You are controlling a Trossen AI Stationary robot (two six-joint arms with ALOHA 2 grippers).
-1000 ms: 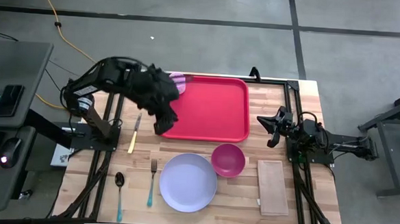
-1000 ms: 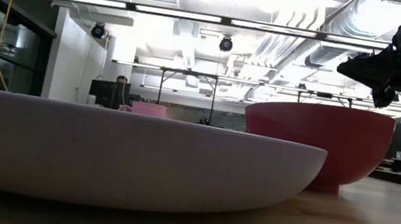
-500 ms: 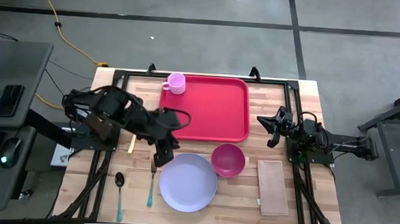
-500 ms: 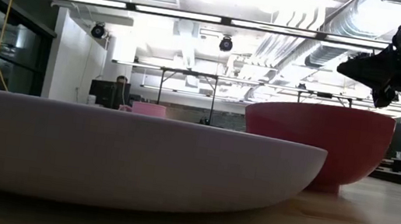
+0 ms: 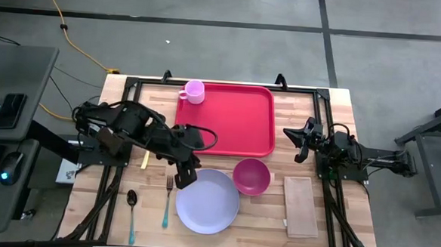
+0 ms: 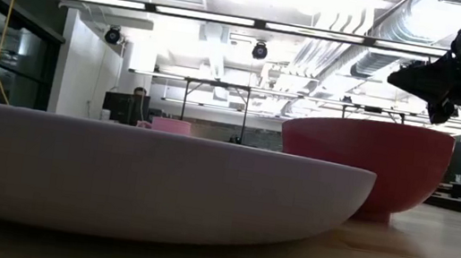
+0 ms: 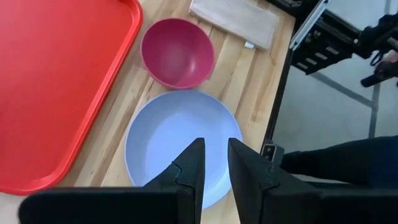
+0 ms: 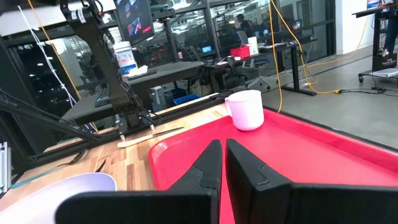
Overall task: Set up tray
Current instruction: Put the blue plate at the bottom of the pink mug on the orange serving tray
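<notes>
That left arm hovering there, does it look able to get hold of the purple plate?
Probably yes. The left gripper hangs open by the lavender plate, at its edge, the plate lies bare, and nothing stands between them. The fork beside it lies clear.

Pink cup point(image 5: 194, 91) on tray point(image 5: 235, 128) (corner)

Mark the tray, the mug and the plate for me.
tray point(image 5: 236, 120), high view, middle of its bare red floor.
mug point(image 5: 195, 91), high view, its open top.
plate point(image 5: 210, 202), high view, centre of its lavender face.
</notes>
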